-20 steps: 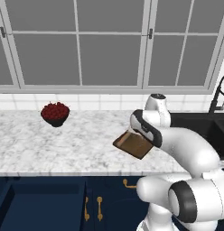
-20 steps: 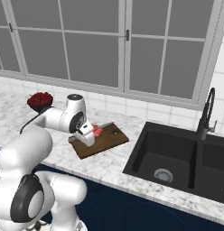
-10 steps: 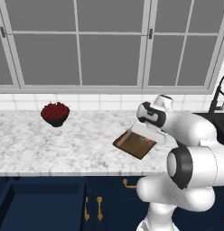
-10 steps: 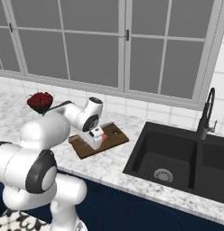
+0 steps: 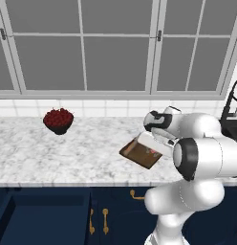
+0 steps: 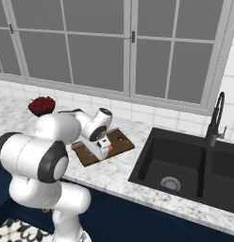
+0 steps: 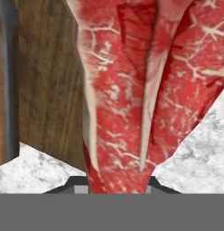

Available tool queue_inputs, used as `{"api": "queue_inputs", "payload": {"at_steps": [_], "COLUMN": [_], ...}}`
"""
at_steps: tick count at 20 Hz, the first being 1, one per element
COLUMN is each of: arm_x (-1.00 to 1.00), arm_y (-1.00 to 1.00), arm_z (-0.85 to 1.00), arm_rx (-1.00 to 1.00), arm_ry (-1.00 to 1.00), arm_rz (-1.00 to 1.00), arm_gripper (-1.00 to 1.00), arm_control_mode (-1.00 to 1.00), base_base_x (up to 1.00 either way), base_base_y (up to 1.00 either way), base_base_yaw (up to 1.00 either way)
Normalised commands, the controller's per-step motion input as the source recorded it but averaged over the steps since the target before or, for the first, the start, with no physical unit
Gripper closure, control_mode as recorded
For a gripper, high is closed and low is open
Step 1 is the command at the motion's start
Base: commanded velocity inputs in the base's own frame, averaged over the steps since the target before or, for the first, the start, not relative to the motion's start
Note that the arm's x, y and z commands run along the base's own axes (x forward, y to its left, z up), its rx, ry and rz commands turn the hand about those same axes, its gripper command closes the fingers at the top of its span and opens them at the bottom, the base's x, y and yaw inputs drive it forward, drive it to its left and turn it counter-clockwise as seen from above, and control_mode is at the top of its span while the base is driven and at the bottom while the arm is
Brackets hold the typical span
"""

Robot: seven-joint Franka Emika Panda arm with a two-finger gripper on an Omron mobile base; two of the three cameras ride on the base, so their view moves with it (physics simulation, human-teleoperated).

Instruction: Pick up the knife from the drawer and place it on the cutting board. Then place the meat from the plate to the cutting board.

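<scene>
My gripper [image 7: 116,182] is shut on the meat [image 7: 132,90], a red raw steak with pale marbling that hangs from the fingers. It hangs close above the dark brown cutting board [image 7: 46,90], with part of it over the marble counter beyond the board's edge. The knife [image 7: 3,113] lies on the board at the far left of the hand view, tan handle below a grey blade. From the base views the gripper [image 5: 151,143] [image 6: 104,147] hovers low over the cutting board [image 5: 134,152] [image 6: 120,139]. The drawer [image 5: 44,220] stands open at the lower left. The plate is out of view.
A dark bowl of red berries [image 5: 58,119] [image 6: 42,105] sits at the back left of the marble counter. A black sink [image 6: 185,165] with a dark faucet [image 6: 215,120] lies right of the board. Glass-fronted cabinets run above the counter.
The arm's elbow has swung to the right, and the hand has shifted slightly right and lower over the board, still gripping the meat.
</scene>
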Motion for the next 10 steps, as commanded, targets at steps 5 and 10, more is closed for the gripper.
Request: {"api": "queue_inputs", "payload": {"at_steps": [5,10], "arm_x": [0.14,0.19], "arm_y": [0.06,0.07], "arm_z": [-0.09,-0.26], "arm_rx": [0.0,0.0], "arm_ry": [0.0,0.0], "arm_rz": [0.0,0.0], "arm_gripper": [1.0,-1.0], "arm_control_mode": [-1.0,-1.0], "base_base_x": [0.0,0.0], "base_base_y": [0.0,0.0], "base_base_yaw": [0.0,0.0]}}
